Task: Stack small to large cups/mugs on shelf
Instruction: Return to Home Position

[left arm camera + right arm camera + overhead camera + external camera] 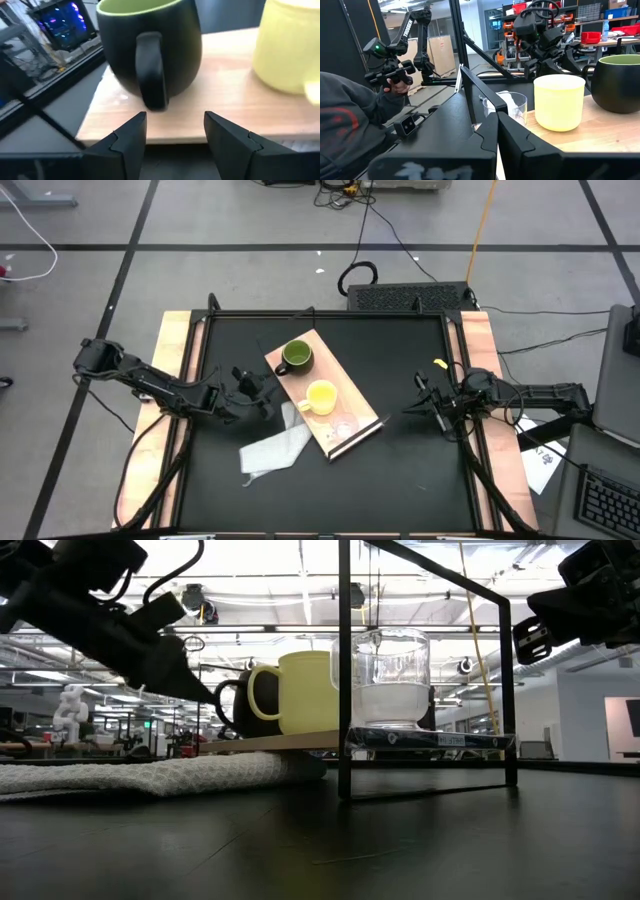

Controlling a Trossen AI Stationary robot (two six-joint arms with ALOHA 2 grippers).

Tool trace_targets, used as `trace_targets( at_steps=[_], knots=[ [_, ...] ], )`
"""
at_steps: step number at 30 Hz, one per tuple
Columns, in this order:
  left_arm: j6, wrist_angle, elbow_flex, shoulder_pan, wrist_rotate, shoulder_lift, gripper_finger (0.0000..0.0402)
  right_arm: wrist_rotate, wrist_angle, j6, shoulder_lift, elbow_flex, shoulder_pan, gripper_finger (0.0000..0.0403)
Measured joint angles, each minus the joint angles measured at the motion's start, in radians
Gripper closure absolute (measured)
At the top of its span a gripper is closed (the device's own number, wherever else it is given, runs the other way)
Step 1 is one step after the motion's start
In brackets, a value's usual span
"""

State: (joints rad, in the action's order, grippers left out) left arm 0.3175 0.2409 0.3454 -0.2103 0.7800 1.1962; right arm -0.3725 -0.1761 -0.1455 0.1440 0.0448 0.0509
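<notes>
Three cups line the wooden shelf (pixel 332 367) by size: green mug (pixel 297 356) far, yellow mug (pixel 320 396) middle, clear cup (pixel 345 425) near. Left claw (pixel 175 118) gapes empty beside the green mug; right claw (pixel 496 118), closed and empty, sits well right.

1 grn mug (pixel 297 357), 1 yel mug (pixel 321 396), 1 clr cup (pixel 345 425), 1 wood shelf (pixel 296 382), 1 wht cloth (pixel 270 448)

Bright ceiling lights (pixel 300 560) backlight the low view, leaving the tabletop (pixel 400 840) dim with soft sheen.
</notes>
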Motion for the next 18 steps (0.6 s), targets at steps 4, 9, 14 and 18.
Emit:
trace_targets(
  at_steps=[4,9,14,18],
  knots=[
    [0.011,-0.063,0.0,-0.027,0.055,0.0,0.0202,0.0,0.0,0.0,0.0,0.0,0.0,0.0403],
    [0.048,-0.126,-0.001,-0.058,0.062,-0.026,0.022,0.0,0.0,0.0,0.0,0.0,0.0,0.0403],
    [0.064,-0.225,-0.001,-0.11,0.06,-0.109,0.0307,0.0,0.0,0.0,0.0,0.0,0.0,0.0403],
    [0.131,-0.348,-0.001,-0.16,0.107,-0.194,0.0389,0.0,0.0,0.0,0.0,0.0,0.0,0.0403]
  ],
)
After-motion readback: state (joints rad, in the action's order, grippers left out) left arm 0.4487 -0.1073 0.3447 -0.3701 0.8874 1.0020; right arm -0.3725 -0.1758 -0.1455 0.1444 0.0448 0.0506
